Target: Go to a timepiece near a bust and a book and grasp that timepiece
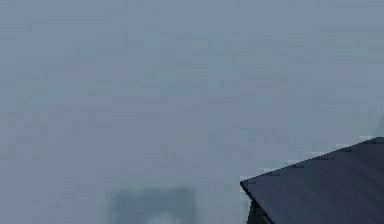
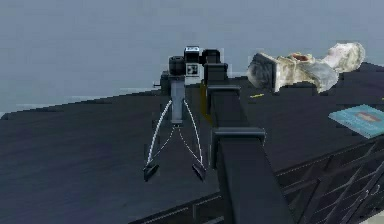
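- Dark square arm [image 2: 240, 165] rises from 6 o'clock of the arm side view, just right of the middle, and reaches out over a dark counter [image 2: 80, 140].
- At its far end sit two small white squares [image 2: 211, 56] with black marks. Left of them, the tool [image 2: 174, 170] hangs two thin fingers down toward 7 o'clock.
- Only bare counter lies behind the fingertips, so the tool holds nothing. Its fingers are set open.
- A yellowish sliver [image 2: 204, 96] shows between the tool's body and the arm. Whether it is the timepiece cannot be told.
- At 2 o'clock from the tool, a pale bust [image 2: 295, 70] lies on its side on the counter.
- A light blue book [image 2: 362, 120] lies flat at 3 o'clock, near the counter's edge.
- Forward view: the counter's corner [image 1: 330, 185] sits at 5 o'clock against a grey-blue wall [image 1: 150, 90].
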### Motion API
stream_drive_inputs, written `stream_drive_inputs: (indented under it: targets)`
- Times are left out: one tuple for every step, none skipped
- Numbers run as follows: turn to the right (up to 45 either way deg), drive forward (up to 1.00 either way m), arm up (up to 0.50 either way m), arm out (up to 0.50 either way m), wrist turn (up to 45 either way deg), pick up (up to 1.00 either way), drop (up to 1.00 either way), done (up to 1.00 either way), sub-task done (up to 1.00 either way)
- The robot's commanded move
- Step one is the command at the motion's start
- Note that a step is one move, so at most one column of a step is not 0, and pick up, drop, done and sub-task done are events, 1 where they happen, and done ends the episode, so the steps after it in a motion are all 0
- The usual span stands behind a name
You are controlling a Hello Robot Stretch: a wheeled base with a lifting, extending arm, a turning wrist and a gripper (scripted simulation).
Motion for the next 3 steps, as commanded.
stream_drive_inputs:
  targets:
    - [0.0, 0.00, 0.00, 0.00, 45.0, 0.00, 0.00, 0.00, 0.00]
    - [0.0, 0.00, 0.00, 0.00, 45.0, 0.00, 0.00, 0.00, 0.00]
    - [0.0, 0.00, 0.00, 0.00, 45.0, 0.00, 0.00, 0.00, 0.00]
